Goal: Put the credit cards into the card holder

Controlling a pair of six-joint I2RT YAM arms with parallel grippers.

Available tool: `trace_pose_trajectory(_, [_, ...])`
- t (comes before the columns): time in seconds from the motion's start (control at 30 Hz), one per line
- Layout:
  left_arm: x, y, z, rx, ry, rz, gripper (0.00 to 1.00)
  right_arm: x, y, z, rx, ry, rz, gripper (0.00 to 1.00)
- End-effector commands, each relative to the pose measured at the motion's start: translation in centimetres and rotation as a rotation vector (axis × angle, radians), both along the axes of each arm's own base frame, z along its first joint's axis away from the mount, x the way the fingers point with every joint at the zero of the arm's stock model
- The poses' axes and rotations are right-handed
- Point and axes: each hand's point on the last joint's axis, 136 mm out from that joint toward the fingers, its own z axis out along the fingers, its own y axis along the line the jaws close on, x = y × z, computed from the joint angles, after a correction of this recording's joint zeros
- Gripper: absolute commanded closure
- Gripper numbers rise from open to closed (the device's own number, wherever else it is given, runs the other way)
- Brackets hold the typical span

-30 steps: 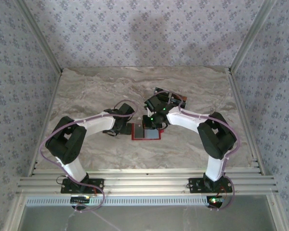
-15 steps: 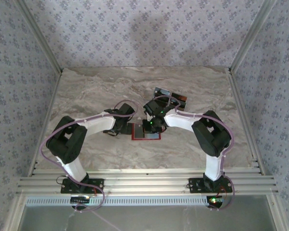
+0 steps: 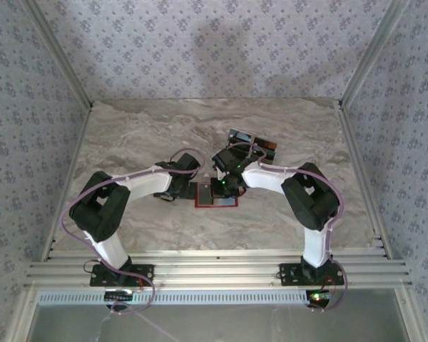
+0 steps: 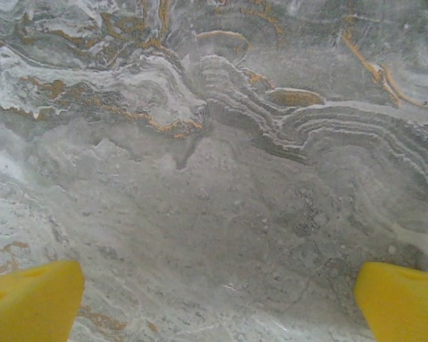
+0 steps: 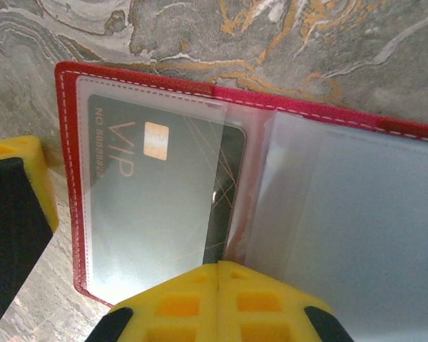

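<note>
The card holder (image 5: 321, 178) lies open on the counter (image 4: 214, 142) directly ahead of your right end effector (image 5: 217, 274), whose jaws are pressed together with nothing visible between them. A black credit card (image 5: 157, 185) sits mostly under the clear pocket ahead and to its left, one edge showing past the film toward the fold. Nudge that edge leftward with the closed tips, low and light, lest the holder skid. Your left end effector (image 4: 215, 299) gapes wide and empty over bare counter; consider bracing the red rim with it.
</note>
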Motion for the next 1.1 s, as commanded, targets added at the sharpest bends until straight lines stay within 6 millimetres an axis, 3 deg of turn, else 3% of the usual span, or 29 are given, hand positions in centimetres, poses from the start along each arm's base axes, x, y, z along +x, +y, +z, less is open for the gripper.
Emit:
trace_pose_trajectory(0.0, [-0.9, -0.2, -2.0, 0.018, 0.056, -0.013, 0.00, -0.4, 0.3, -0.8, -0.005, 0.040, -0.003, 0.98])
trace_pose_trajectory(0.3, [-1.0, -0.4, -2.1, 0.021, 0.059, -0.018, 0.00, 0.4, 1.6, 0.7, 0.037, 0.014, 0.009, 0.98])
trace_pose_trajectory(0.47, [-0.7, 0.0, -1.3, 0.032, 0.041, -0.013, 0.00, 0.7, 1.0, 3.6, 0.068, -0.035, -0.007, 0.98])
trace_pose_trajectory(0.57, [-0.4, 0.4, -0.4, 0.034, 0.025, -0.004, 0.00, 1.0, -0.2, 5.1, 0.068, -0.063, -0.020, 0.89])
trace_pose_trajectory(0.63, [-0.2, 0.6, 0.6, 0.032, 0.008, 0.002, 0.00, 1.5, -1.1, 6.1, 0.068, -0.084, -0.031, 0.77])
trace_pose_trajectory(0.67, [0.0, 0.7, 1.1, 0.028, -0.001, 0.004, 0.00, 1.0, -2.3, 5.0, 0.040, -0.062, -0.038, 0.72])
trace_pose_trajectory(0.8, [0.3, 0.3, 2.9, -0.011, -0.035, 0.008, 0.00, 1.6, -4.0, 4.5, 0.018, -0.060, -0.044, 0.59])
trace_pose_trajectory(1.0, [0.6, -0.8, 5.1, -0.126, -0.095, 0.046, 0.00, 2.9, -4.7, 3.1, 0.000, -0.044, -0.023, 0.57])
trace_pose_trajectory(1.07, [0.6, -1.0, 5.5, -0.156, -0.103, 0.072, 0.00, 3.8, -4.2, 3.6, 0.011, -0.061, -0.014, 0.57])
